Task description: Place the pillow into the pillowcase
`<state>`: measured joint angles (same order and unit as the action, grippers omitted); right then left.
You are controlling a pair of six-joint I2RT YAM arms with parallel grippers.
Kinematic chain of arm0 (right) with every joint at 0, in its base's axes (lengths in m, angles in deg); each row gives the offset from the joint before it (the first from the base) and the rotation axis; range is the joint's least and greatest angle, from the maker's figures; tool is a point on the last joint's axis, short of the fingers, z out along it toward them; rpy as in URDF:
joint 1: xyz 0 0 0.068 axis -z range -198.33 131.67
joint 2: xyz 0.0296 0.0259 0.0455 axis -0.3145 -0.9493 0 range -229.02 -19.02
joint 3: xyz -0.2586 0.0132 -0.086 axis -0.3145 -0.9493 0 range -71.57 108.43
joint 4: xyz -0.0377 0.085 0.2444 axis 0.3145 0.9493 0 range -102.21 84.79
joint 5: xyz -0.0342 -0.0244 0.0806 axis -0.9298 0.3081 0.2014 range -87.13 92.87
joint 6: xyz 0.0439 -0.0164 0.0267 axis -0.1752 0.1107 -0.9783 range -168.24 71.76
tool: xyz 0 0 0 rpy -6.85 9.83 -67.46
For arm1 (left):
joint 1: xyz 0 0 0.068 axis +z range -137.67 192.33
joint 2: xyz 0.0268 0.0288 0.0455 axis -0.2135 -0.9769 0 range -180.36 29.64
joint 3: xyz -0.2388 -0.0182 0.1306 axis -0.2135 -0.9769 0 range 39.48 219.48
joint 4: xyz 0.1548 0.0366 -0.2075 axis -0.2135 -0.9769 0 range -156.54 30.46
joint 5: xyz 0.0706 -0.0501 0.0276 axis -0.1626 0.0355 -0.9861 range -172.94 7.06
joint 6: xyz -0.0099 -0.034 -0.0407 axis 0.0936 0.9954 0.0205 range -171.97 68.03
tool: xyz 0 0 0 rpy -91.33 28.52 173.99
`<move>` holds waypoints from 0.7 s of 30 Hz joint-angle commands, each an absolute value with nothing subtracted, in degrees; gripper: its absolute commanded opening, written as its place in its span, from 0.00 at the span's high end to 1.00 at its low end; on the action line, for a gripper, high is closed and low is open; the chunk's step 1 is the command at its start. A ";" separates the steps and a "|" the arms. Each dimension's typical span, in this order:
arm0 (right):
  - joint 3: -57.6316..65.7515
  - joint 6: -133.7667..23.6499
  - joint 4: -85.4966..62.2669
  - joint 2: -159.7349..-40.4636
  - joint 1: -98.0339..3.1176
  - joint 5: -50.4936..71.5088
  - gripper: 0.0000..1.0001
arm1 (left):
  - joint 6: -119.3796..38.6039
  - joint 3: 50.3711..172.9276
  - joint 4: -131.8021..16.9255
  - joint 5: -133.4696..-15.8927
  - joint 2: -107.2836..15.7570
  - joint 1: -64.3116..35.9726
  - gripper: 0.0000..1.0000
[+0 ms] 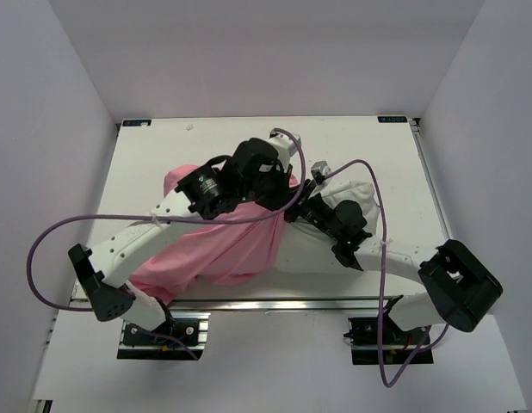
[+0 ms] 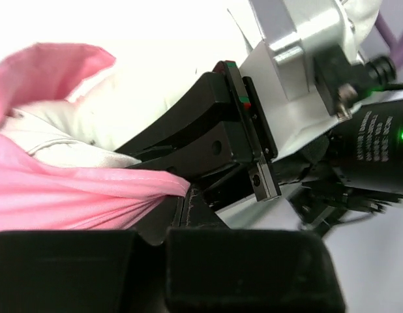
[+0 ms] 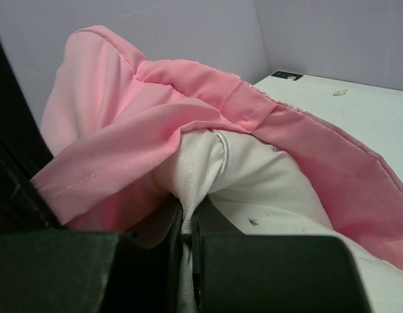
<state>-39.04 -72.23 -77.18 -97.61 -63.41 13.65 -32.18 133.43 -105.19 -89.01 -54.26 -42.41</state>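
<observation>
A white table (image 1: 395,155) is seen, and the big white pillow (image 1: 313,254) lies in its middle, a bit to the right. The pink pillowcase (image 1: 214,249) is spread over the pillow's left part, and the right part is left bare. The pink edge is pinched tight by the left gripper (image 2: 179,205). Just beside it, a fold of the pillow is pinched tight by the right gripper (image 3: 188,225). The step in hand looks like the stuffing, with the pillow only partly inside. Next, the pillow should probably be pushed left, deeper into the sack, while the pink edge is pulled right over it.
</observation>
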 commanded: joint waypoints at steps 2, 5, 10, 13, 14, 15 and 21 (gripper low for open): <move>-41.43 -73.56 -95.27 -97.15 -68.87 29.58 1.00 | -26.49 141.69 -88.63 -85.53 -60.00 -32.42 1.00; -43.35 -70.67 -93.69 -94.80 -68.96 25.65 1.00 | -26.04 144.41 -89.94 -80.05 -62.81 -28.28 1.00; -37.78 -65.03 -69.13 -88.63 -68.43 6.15 1.00 | -29.20 142.32 -88.64 -82.15 -57.91 -27.92 1.00; -30.29 -64.77 -55.58 -91.69 -67.03 -0.29 1.00 | -30.78 141.96 -88.54 -83.91 -57.37 -27.92 1.00; -28.18 -65.03 -55.71 -92.57 -66.33 0.40 1.00 | -31.39 142.22 -88.72 -83.30 -58.15 -27.92 1.00; -27.55 -64.77 -56.59 -93.45 -65.97 5.63 1.00 | -33.23 142.49 -88.63 -80.25 -58.86 -27.92 1.00; -20.44 -60.99 -60.99 -100.39 -65.27 9.81 1.00 | -38.16 156.61 -91.35 -67.78 -70.88 -27.92 1.00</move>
<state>-26.60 -61.87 -58.14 -98.22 -63.76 2.51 -35.21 147.99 -101.28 -78.76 -66.87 -27.15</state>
